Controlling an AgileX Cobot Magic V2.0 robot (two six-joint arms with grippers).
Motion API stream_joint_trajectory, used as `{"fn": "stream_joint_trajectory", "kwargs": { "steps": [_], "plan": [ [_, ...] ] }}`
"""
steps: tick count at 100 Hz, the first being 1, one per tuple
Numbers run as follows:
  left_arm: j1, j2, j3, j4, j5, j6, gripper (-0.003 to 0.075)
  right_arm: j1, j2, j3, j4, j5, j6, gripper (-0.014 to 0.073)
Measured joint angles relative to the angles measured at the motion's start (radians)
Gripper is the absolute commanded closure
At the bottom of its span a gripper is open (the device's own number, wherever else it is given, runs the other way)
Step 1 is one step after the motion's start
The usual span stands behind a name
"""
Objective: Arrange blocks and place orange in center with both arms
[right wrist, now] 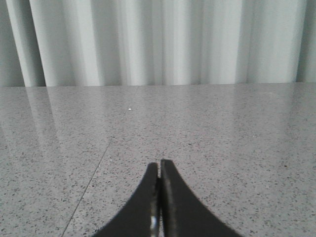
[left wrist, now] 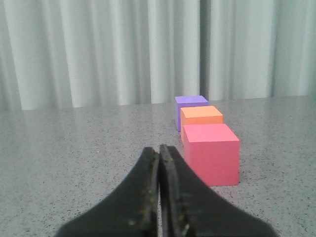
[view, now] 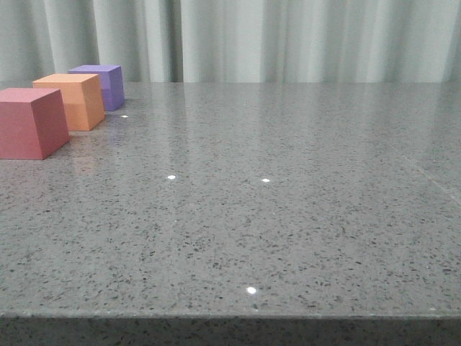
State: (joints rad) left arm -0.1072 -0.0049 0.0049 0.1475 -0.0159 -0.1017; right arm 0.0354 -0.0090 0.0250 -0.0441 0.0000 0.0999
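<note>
Lining up far left on counter (view: 288, 216): red block (view: 29, 122), orange (view: 72, 101), purple block (view: 101, 85) | left end effector (left wrist: 159, 153) pressed together, nearer, row ahead-right | right end effector (right wrist: 159, 167) pressed together, no blocks in its view.

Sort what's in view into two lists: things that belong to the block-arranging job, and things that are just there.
Belongs to the job:
orange cube
purple cube
pinkish-red cube
left gripper, shut, empty
right gripper, shut, empty

Just there:
speckled grey table
pale curtain
</note>
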Motion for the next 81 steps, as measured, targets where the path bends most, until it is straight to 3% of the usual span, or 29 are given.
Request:
{"fn": "stream_joint_trajectory", "kwargs": {
  "steps": [81],
  "plan": [
    [0.000,0.000,0.000,0.000,0.000,0.000,0.0741,0.000,-0.002,0.002,0.000,-0.022,0.000,0.0662]
  ]
}}
